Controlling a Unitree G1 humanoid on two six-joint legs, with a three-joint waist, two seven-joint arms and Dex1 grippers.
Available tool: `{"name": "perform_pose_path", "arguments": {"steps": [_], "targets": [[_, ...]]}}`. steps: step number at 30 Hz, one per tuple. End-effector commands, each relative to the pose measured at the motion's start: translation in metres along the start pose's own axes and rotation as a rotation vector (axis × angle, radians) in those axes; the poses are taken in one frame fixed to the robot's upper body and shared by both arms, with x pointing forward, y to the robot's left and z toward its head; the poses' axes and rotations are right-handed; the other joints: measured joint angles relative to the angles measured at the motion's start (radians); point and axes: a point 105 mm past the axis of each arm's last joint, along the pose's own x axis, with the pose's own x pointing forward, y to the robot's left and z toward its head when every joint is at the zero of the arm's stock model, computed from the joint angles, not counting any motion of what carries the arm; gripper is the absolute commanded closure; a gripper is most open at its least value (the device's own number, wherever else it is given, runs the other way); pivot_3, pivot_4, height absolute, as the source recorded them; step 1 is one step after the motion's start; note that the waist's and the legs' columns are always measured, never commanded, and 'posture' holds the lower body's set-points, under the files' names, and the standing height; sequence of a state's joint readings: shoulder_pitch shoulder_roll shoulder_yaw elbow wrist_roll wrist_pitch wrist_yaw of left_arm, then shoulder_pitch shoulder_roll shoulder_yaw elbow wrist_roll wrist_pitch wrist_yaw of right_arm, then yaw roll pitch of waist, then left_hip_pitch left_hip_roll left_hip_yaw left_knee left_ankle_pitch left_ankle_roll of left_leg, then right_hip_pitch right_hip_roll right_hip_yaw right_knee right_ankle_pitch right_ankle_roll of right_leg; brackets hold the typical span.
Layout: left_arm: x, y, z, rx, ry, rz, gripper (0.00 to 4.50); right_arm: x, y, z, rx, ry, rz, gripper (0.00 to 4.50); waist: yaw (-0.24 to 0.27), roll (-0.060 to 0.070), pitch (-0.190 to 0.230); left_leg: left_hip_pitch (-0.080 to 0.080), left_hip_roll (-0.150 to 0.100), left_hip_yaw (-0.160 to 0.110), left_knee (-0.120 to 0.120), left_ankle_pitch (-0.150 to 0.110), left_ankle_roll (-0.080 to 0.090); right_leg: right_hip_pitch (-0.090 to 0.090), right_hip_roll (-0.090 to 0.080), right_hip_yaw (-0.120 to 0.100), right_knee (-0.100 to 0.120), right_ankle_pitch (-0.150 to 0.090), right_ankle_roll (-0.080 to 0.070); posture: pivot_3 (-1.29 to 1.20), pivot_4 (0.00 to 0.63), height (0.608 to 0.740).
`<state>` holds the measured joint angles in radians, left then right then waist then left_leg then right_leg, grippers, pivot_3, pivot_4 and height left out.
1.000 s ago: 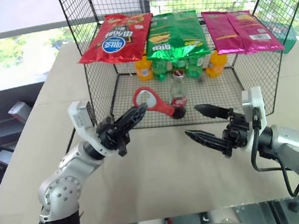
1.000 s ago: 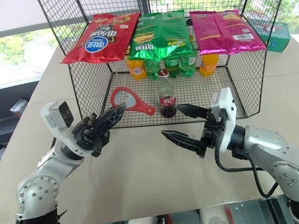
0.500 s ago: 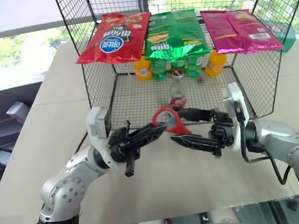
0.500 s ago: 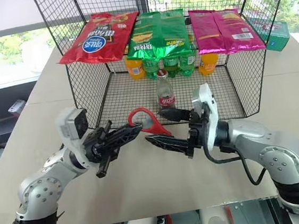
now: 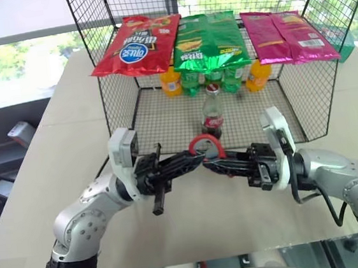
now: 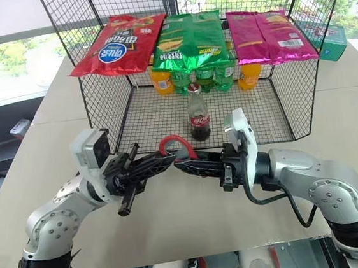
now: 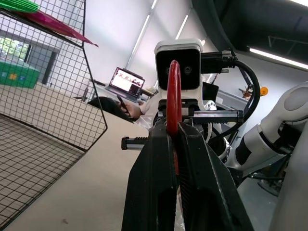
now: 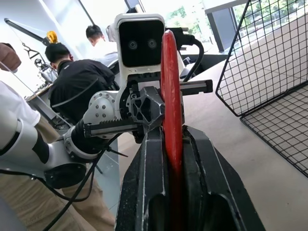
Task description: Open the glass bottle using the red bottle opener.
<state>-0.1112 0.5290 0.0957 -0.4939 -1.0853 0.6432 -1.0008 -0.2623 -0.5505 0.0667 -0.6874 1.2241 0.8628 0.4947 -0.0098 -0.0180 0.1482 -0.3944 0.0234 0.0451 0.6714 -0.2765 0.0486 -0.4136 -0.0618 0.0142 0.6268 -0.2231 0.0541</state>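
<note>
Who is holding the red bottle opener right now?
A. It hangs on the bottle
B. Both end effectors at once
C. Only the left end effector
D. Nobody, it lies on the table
B: the left end effector and the right end effector are both shut on the red bottle opener, above the table.

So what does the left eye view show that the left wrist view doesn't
Left eye view alone: the glass bottle standing capped inside the wire cage, plastic bottles behind it, snack bags on top. Left wrist view alone: a laptop on a far desk and the red bottle opener edge-on. Both: the left gripper and right gripper, each shut on the opener, meeting tip to tip.
</note>
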Motion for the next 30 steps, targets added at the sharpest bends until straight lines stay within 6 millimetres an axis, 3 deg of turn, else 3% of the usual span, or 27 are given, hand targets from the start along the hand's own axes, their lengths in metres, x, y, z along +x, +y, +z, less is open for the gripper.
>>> {"name": "perform_pose_path", "arguments": {"steps": [1, 3, 4, 8, 13, 19, 30], "targets": [[0.005, -0.007, 0.011, 0.049, -0.011, -0.051, 4.5, -0.002, 0.0, -0.001, -0.009, 0.006, -0.008, 4.42, 0.0, 0.0, 0.0, 0.0, 0.0, 0.0, 0.0, 0.0, 0.0, 0.0, 0.0, 0.0, 0.0, 0.0, 0.0, 0.0, 0.15, 0.74], [0.006, -0.009, 0.012, 0.04, -0.003, -0.063, 4.5, -0.003, 0.0, -0.001, -0.012, 0.004, -0.011, 4.42, 0.0, 0.0, 0.0, 0.0, 0.0, 0.0, 0.0, 0.0, 0.0, 0.0, 0.0, 0.0, 0.0, 0.0, 0.0, 0.0, 0.15, 0.74], [0.006, -0.01, 0.012, 0.036, 0.002, -0.067, 3.8, -0.003, 0.0, -0.001, -0.014, 0.003, -0.013, 4.5, 0.0, 0.0, 0.0, 0.0, 0.0, 0.0, 0.0, 0.0, 0.0, 0.0, 0.0, 0.0, 0.0, 0.0, 0.0, 0.0, 0.15, 0.74], [0.001, 0.002, 0.015, 0.085, -0.017, 0.027, 2.14, -0.008, -0.009, -0.001, -0.023, -0.011, -0.075, 4.5, 0.0, 0.0, 0.0, 0.0, 0.0, 0.0, 0.0, 0.0, 0.0, 0.0, 0.0, 0.0, 0.0, 0.0, 0.0, 0.0, 0.15, 0.74], [-0.009, 0.045, 0.015, 0.336, 0.031, 0.354, 0.05, -0.043, -0.037, -0.006, -0.029, -0.038, -0.322, 4.5, 0.009, 0.0, 0.0, -0.001, -0.001, 0.0, 0.0, 0.0, 0.0, 0.0, 0.0, 0.0, 0.0, 0.0, 0.0, 0.0, 0.15, 0.74], [0.0, 0.081, 0.007, 0.485, 0.135, 0.509, 0.05, -0.061, -0.043, -0.01, -0.055, -0.038, -0.431, 4.5, 0.022, 0.0, 0.0, 0.0, -0.002, 0.001, 0.0, 0.0, 0.0, 0.0, 0.001, 0.0, 0.0, 0.0, 0.0, 0.0, 0.15, 0.74], [0.035, 0.122, -0.005, 0.461, 0.196, 0.437, 0.05, -0.059, -0.041, -0.01, -0.086, -0.05, -0.466, 4.5, 0.025, 0.0, 0.0, -0.002, -0.002, 0.0, 0.0, 0.0, 0.0, 0.0, 0.002, -0.001, -0.001, 0.002, 0.004, 0.0, 0.15, 0.74]]}}
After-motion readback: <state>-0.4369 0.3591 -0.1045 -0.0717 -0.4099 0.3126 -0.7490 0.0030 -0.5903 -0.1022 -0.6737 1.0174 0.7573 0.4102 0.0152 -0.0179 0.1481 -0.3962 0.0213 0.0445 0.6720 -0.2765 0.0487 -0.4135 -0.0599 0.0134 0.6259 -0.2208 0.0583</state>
